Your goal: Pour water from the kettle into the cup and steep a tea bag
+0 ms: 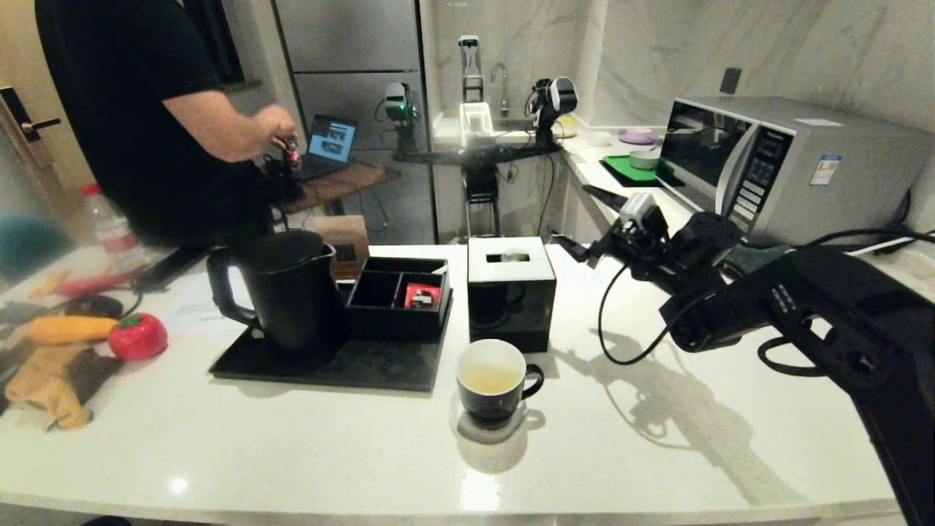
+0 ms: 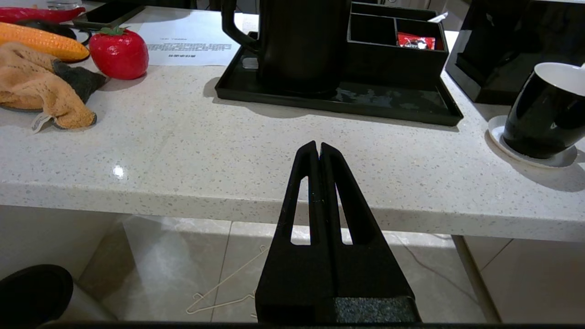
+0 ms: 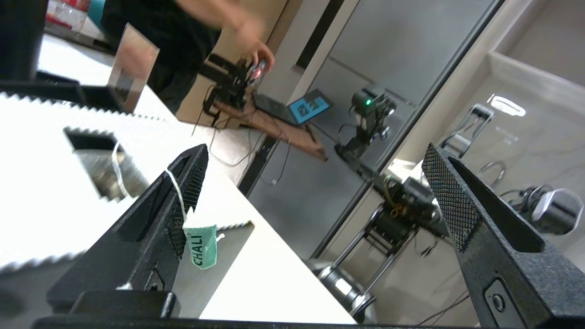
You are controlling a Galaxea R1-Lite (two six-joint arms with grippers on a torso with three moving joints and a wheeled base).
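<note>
Right gripper: jaws wide open, holding nothing, well above the top of the tissue box at its right side. Left gripper: closed and empty, parked above and just outside the bench edge.

Kettle: upright on the black tray, lid on. Cup: in front of the box on a saucer, with pale yellowish liquid inside. Tea bag: I judge it to be the pale thing lying in the slot on the box top. Its string runs from the slot over one right finger, and the green tag hangs against that finger's pad.

Risks noted:
- The string is draped over the finger, not clamped. If I pull the arm away it may snag, dragging the bag out of the slot and dropping it on the bench
- If I close on the string alone, the thin line could slip between the pads
- The cup sits close below. A bag swinging on its string could miss the rim, or the arm could clip the cup and spill it
- I cannot tell how deep the bag sits in the slot
</note>
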